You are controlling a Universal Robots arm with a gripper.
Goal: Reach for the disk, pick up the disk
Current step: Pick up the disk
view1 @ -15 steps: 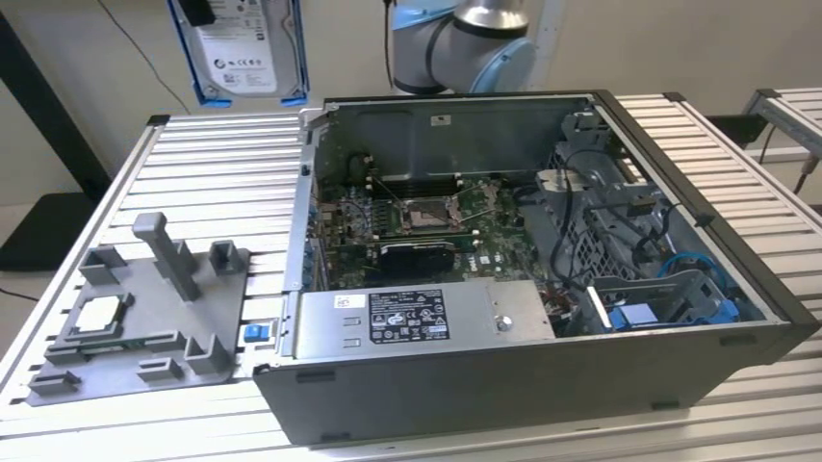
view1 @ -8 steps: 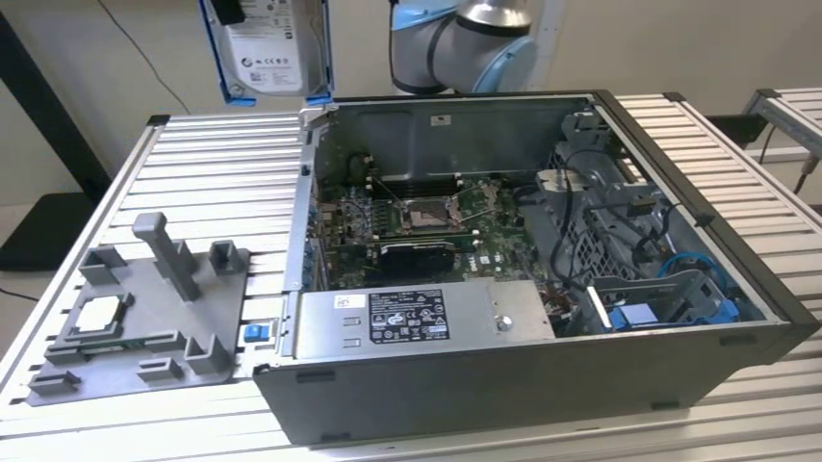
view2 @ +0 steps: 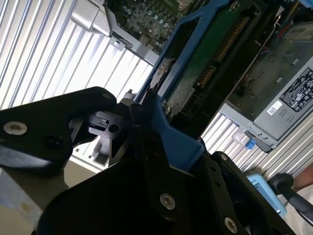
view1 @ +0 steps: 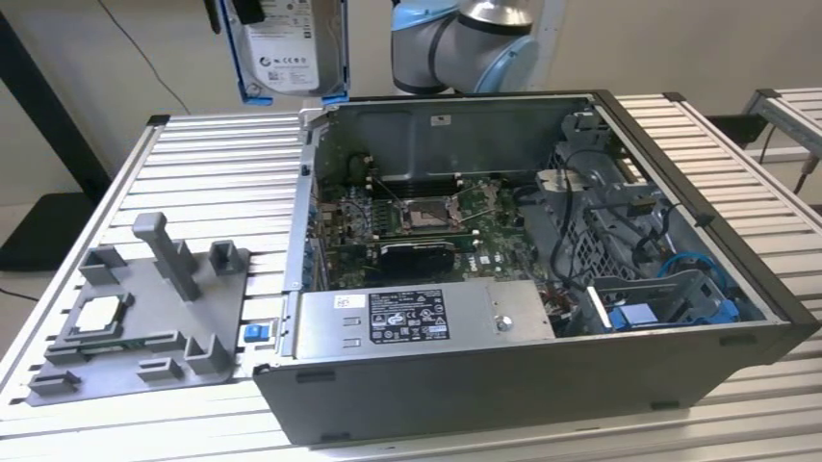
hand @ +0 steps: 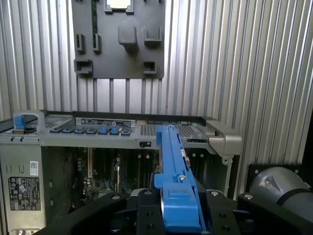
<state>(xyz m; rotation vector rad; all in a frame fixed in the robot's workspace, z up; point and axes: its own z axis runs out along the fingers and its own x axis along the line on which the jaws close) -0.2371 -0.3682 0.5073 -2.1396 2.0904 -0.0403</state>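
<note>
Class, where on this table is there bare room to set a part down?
Bare table slats lie beyond the grey fixture, left of the case in the exterior view, and along its right. Inside the case is crowded. The gripper holds the disk aloft.

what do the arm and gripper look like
The arm has rounded silver-grey joints with light blue caps. The gripper is matte black and built of angular plates fastened with small silver screws.
</note>
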